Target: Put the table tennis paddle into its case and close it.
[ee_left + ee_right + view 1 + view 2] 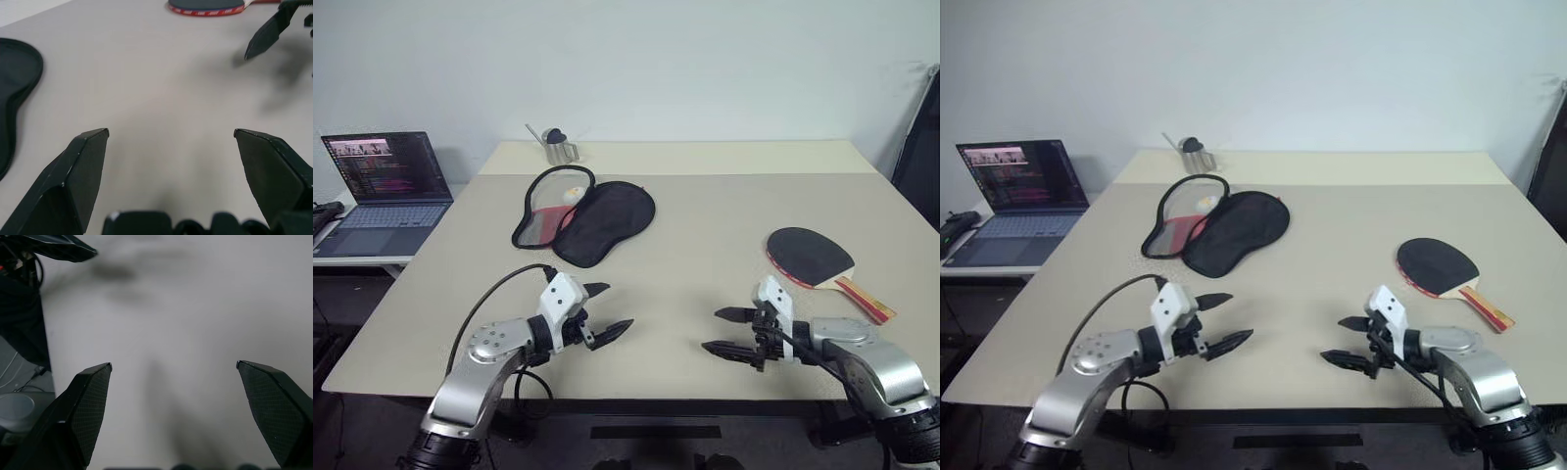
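**Inspector A:** Left gripper (607,309) first. What do you record?

**Inspector B:** Jaws released, spread wide, nothing between them. The left wrist view shows bare tabletop (705,245) between the two black fingers (80,169). It hangs above the near part of the tabletop, touching nothing, and points toward the right gripper.

**Inspector A:** And the right gripper (726,331)?

**Inspector B:** Same condition. Jaws released and wide apart, nothing grasped. Its wrist view shows plain tabletop between its fingers (88,406), with the tip of the left gripper at one corner of that view. It sits above the near right part of the tabletop, aimed toward the left gripper. The two face each other with a clear gap between them.

**Inspector A:** Location of the table tennis paddle (811,258)?

**Inspector B:** Flat on the right side of the tabletop, black rubber face up, striped wooden handle pointing toward the near right edge. It lies just beyond the right gripper, apart from it, no contact.

**Inspector A:** The case (602,223)?

**Inspector B:** Lying open on the far left part of the tabletop, well apart from the paddle and from both grippers. The black flap is folded out to the right; the red inner panel shows on the left half. A small white ball (573,194) sits at its far end.

**Inspector A:** Other items?

**Inspector B:** A metal cup (561,149) near the far edge of the tabletop, and an open laptop (384,191) on a separate desk to the left.
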You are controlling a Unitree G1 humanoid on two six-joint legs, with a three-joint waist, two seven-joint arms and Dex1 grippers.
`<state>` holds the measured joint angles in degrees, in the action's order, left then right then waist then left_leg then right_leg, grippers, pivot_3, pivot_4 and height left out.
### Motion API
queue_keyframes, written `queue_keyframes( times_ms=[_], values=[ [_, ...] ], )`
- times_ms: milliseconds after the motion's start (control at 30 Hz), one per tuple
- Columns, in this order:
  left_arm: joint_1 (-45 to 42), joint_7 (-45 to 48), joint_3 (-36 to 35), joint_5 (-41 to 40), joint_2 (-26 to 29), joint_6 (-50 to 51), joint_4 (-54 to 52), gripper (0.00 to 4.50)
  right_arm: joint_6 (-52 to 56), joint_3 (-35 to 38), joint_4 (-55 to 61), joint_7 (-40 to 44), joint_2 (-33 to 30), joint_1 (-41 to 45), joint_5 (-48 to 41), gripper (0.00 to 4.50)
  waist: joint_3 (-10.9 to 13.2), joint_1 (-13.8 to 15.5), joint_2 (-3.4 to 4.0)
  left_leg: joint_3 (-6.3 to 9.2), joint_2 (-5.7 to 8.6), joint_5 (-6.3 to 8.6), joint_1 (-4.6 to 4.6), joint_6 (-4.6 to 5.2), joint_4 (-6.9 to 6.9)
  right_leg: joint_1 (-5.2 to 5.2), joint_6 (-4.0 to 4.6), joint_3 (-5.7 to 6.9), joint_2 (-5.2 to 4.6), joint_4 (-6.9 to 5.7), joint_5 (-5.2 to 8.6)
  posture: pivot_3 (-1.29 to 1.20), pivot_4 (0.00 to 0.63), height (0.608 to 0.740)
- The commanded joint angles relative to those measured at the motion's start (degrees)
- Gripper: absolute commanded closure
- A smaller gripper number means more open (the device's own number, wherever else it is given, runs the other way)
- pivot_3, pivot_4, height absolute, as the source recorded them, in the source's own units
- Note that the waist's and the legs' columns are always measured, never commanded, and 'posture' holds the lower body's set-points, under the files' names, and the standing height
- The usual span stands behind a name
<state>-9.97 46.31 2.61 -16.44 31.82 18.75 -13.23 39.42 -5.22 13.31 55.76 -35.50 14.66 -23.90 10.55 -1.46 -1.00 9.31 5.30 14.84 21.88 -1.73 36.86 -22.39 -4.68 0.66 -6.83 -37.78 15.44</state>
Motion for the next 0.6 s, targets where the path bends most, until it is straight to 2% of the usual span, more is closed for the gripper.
queue_keyframes(
  times_ms=[33,200,600],
  values=[
    [0.3,-0.5,0.7,0.4,-0.9,-1.4,-0.7,0.0,0.0,-2.2,1.9,-0.5,1.1,0.2,-0.4,0.02,0.0,0.0,0.0,0.0,0.0,0.0,0.0,0.0,0.0,0.0,0.0,0.0,0.0,0.0,0.0,0.0,0.15,0.74],
    [1.3,-1.2,0.4,-0.5,-1.9,-1.0,-1.1,0.0,0.7,-1.4,1.6,-1.9,1.6,1.2,-1.1,0.02,0.0,0.1,0.0,0.0,0.02,0.0,0.01,0.0,0.01,0.01,0.0,-0.01,-0.02,0.02,0.0,0.0,0.15,0.74],
    [-1.7,-2.9,-3.0,-0.3,-3.4,-4.7,6.4,0.0,3.3,1.9,-0.3,-8.2,6.5,10.0,-3.9,0.02,0.0,0.1,-0.01,0.01,0.02,-0.01,0.0,-0.02,0.01,0.01,0.0,0.0,0.0,0.01,0.0,0.0,0.15,0.74]
  ],
)
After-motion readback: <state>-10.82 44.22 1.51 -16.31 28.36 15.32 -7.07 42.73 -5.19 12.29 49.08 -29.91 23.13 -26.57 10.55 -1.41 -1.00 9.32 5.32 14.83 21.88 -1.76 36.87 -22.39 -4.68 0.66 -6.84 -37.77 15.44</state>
